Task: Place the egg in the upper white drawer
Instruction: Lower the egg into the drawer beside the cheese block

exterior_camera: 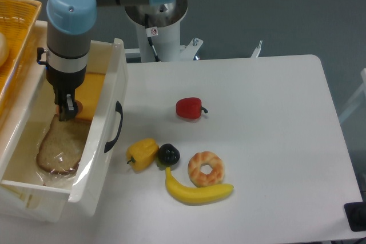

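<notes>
The two-finger gripper [67, 111] hangs inside the large, deep white plastic drawer [102, 115] at the left edge of the counter [269, 118], pointing down at a tilt. A small tan-pink patch just beside the fingertips, on their right, appears to be the small smooth oval egg [79, 106]. It sits low in the drawer, at the edge of a flat yellow-orange slab [91, 96] and just above a slice of brown-crusted bread [60, 144]. Most of the egg is hidden by the gripper, so its long axis cannot be told, nor whether it rests on the drawer floor or is pinched between the fingers. The fingers look close together, but how far apart they stand cannot be read from this view.

Since the egg lies directly at the fingertips and already within the drawer walls, the coming move seems to turn only on letting go and lifting straight up. The tall drawer wall with the black curved handle [114, 128] stands close on the right, and a yellow wicker basket [16, 38] overhangs the left, so a sideways exit looks risky.

Well apart on the open counter lie a red pepper [189, 108], a yellow pepper [142, 152], a dark round fruit [168, 154], a glazed ring donut [206, 168] and a yellow banana [197, 191]. None of them blocks the arm.
</notes>
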`<action>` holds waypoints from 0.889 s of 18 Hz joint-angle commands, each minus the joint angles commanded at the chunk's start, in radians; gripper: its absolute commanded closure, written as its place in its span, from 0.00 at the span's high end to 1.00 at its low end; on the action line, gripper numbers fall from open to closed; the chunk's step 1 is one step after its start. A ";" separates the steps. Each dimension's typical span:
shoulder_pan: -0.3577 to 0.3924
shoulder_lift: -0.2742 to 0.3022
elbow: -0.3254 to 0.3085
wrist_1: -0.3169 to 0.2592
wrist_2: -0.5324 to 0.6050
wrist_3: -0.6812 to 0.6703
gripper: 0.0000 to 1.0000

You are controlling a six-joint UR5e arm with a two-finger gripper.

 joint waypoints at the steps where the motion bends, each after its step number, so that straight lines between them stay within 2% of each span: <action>1: 0.000 0.000 -0.002 0.000 0.000 0.000 0.39; 6: 0.000 0.005 -0.006 0.000 0.000 0.002 0.53; 12: 0.000 0.003 -0.006 0.000 0.000 0.002 0.59; 14: 0.000 0.002 -0.006 0.003 0.000 0.002 0.68; 16: 0.000 0.003 -0.003 0.003 0.000 0.014 0.71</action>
